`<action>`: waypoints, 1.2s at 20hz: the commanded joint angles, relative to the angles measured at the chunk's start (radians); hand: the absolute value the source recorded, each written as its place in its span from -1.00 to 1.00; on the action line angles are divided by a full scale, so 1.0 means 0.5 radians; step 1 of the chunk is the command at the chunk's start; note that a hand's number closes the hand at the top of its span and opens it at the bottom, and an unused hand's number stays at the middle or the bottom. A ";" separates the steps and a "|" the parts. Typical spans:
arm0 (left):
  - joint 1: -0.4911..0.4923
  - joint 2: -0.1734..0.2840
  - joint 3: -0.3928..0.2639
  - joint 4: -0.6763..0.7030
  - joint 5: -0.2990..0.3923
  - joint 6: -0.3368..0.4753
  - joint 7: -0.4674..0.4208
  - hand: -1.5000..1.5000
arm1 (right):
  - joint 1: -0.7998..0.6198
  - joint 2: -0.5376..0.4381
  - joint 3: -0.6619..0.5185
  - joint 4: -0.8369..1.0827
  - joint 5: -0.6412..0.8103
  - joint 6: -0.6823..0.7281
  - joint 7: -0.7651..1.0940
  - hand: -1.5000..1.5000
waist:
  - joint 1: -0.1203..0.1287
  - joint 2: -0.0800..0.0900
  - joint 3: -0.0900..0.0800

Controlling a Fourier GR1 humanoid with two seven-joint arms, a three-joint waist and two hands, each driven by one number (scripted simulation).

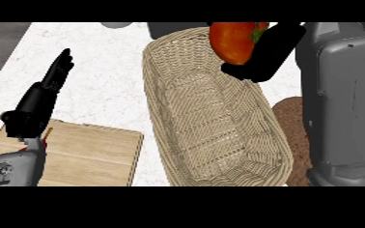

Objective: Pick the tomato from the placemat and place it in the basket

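Observation:
A red tomato [234, 41] with a green stem shows at the top of the head view, above the far end of a long woven basket [187, 154]. My right hand [267, 53] is curled round the tomato from its right side and hides part of it. The brown placemat [291, 125] peeks out to the right of the basket, mostly covered by my right forearm. My left hand [50, 87] rests open at the left, fingers pointing up, away from the basket.
A wooden cutting board [92, 154] lies at the lower left on the white marbled counter [107, 77]. A grey object [118, 24] and a darker one [167, 28] sit at the counter's far edge.

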 commanded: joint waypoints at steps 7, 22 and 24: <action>0.020 0.056 0.054 0.006 0.074 -0.092 -0.051 0.00 | 0.153 -0.341 0.389 -0.147 0.362 0.116 -0.243 1.00 | 0.036 0.016 0.001; 0.032 -0.002 0.014 -0.044 0.012 -0.036 -0.013 0.00 | 0.154 0.131 0.006 -0.070 -0.138 -0.058 0.158 -1.00 | 0.020 0.002 0.000; -0.025 -0.034 -0.037 -0.083 -0.034 -0.001 0.096 0.00 | 0.122 0.186 -0.141 -0.027 -0.179 -0.230 0.196 -1.00 | 0.018 0.003 0.002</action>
